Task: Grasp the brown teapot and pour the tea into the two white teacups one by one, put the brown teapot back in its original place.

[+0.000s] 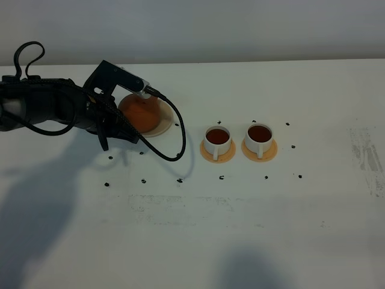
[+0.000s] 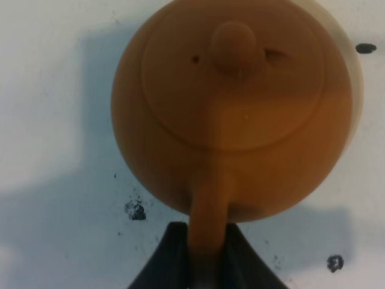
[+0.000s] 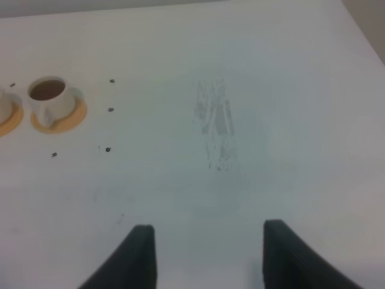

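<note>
The brown teapot (image 1: 142, 114) sits on the cream saucer (image 1: 162, 127), its original place, at the back left. My left gripper (image 1: 122, 122) is shut on the teapot's loop handle (image 2: 207, 211), and the dark fingers (image 2: 171, 253) pinch it from both sides. The lid knob (image 2: 233, 47) faces the left wrist camera. The two white teacups (image 1: 217, 138) (image 1: 259, 135) stand side by side at mid-table, each holding dark tea. My right gripper (image 3: 207, 253) hangs open over bare table, far right of the nearer teacup (image 3: 49, 96); it is out of the high view.
Each cup stands on a small orange saucer (image 1: 228, 156) (image 1: 271, 152). Small black marks (image 1: 179, 180) dot the white table around the saucers. A scuffed grey patch (image 1: 367, 156) lies near the right edge. The left arm's cable (image 1: 171, 150) loops toward the cups.
</note>
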